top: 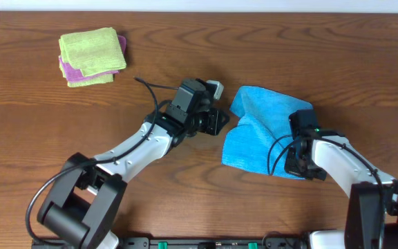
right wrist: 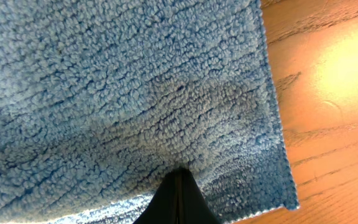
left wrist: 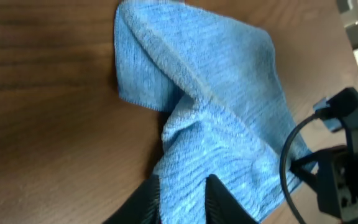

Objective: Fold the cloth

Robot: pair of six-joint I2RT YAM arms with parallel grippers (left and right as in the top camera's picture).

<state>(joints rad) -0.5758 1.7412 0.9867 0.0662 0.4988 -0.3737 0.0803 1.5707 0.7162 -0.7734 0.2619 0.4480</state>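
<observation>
The cloth [top: 261,135] lay crumpled on the table [top: 185,55], left claw [left wrist: 182,190] open and empty above the table and right claw [right wrist: 179,179] pinching its edge for folding.

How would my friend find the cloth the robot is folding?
Look at the brown wooden table, then at its right side. The cloth lies rumpled there, fuzzy and sky blue. The only other cloths, a lime-green cloth atop a purple cloth, sit stacked at the far left.
</observation>
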